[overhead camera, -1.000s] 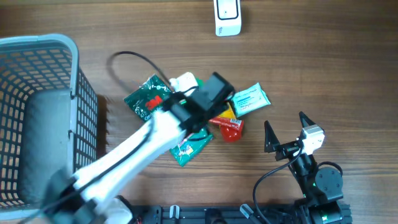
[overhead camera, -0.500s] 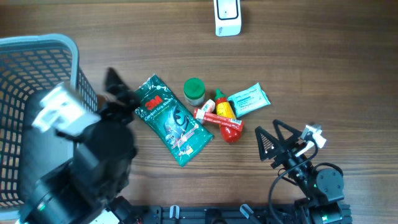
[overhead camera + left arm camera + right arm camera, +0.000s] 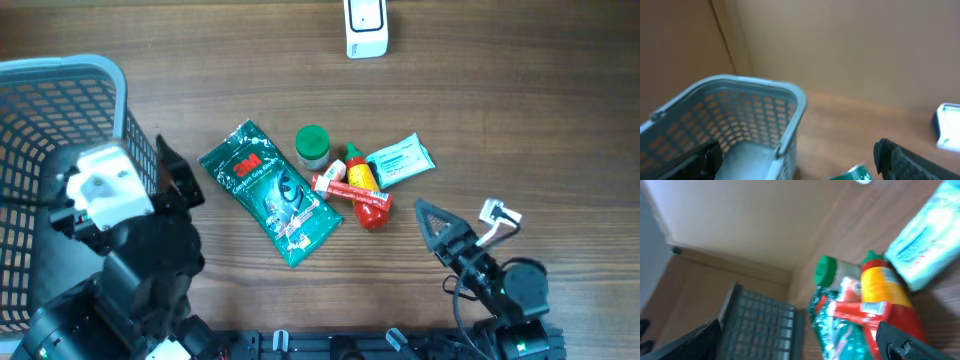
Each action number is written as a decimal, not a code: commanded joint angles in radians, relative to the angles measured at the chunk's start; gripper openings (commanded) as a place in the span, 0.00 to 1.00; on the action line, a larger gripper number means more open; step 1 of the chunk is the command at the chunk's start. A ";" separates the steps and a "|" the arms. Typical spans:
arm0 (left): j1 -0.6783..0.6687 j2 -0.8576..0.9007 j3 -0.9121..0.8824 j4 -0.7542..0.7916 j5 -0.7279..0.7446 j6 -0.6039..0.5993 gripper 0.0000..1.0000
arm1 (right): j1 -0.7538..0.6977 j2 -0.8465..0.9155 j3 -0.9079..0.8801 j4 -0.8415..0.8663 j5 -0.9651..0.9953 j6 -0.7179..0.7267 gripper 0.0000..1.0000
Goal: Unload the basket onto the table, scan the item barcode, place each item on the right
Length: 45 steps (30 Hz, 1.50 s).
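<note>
Since a second ago the left arm has swung off the cluster of items and back beside the basket [image 3: 60, 68], while the right gripper [image 3: 432, 220] has tipped toward the cluster. Nothing is lifted, so the item to scan lies mid-table [image 3: 520, 90] among the green packet [image 3: 270, 190], green-capped jar [image 3: 312, 146], sauce bottle [image 3: 366, 195] and teal pack [image 3: 400, 160], all touching or just beside one another; which is meant we cannot tell. The scanner [image 3: 365, 27] stands well apart at the far edge, so we judge an item must be carried to it. Both grippers gape wide and empty. We read the left gripper [image 3: 175, 170] as parked clear to give the right a free approach. Only the overhead gives us the whole layout. The right wrist view shows bottle and jar side-on from low, nothing between its fingers. The left wrist view shows mostly basket, a corner of the packet and the scanner's edge.
</note>
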 commanded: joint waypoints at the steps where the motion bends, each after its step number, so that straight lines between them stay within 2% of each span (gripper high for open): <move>1: -0.003 0.001 0.001 -0.069 0.000 0.056 1.00 | 0.003 0.091 0.102 -0.041 0.046 -0.145 1.00; 8: -0.003 0.001 0.001 -0.072 0.001 0.056 1.00 | 0.003 0.552 0.547 -0.309 0.079 -0.436 0.99; 11: -0.003 0.001 0.001 -0.072 0.001 0.056 1.00 | 0.003 0.753 0.734 -0.502 0.079 -0.539 0.99; 13: -0.003 0.001 0.001 -0.072 0.001 0.056 1.00 | 0.003 0.815 0.775 -0.521 0.039 -0.552 1.00; 18: -0.003 0.001 0.001 -0.072 0.001 0.056 1.00 | 0.003 0.830 0.776 -0.463 0.016 -0.535 1.00; 21: -0.003 0.001 0.001 -0.072 0.001 0.056 1.00 | 0.004 0.833 0.776 -0.437 -0.076 -0.667 1.00; 24: -0.003 0.001 0.001 -0.072 0.001 0.056 1.00 | 0.058 0.929 0.824 -0.486 -0.099 -0.846 0.99; 28: -0.003 0.001 0.001 -0.072 0.001 0.056 1.00 | 0.237 1.090 0.983 -0.645 0.185 -0.909 1.00; 30: -0.003 0.001 0.001 -0.072 0.001 0.056 1.00 | 0.365 1.158 1.046 -0.727 0.467 -0.915 1.00; 33: -0.003 0.001 0.001 -0.072 0.001 0.056 1.00 | 0.472 1.238 1.046 -0.710 0.720 -0.914 0.99; 39: -0.003 0.001 0.001 -0.072 0.001 0.056 1.00 | 0.644 1.457 1.046 -0.652 0.851 -0.931 0.99; 42: -0.003 0.001 0.001 -0.072 0.001 0.056 1.00 | 0.743 1.491 1.046 -0.641 0.954 -0.931 1.00; 45: -0.003 0.001 0.001 -0.072 0.001 0.056 1.00 | 0.762 1.535 1.046 -0.642 1.011 -0.978 0.96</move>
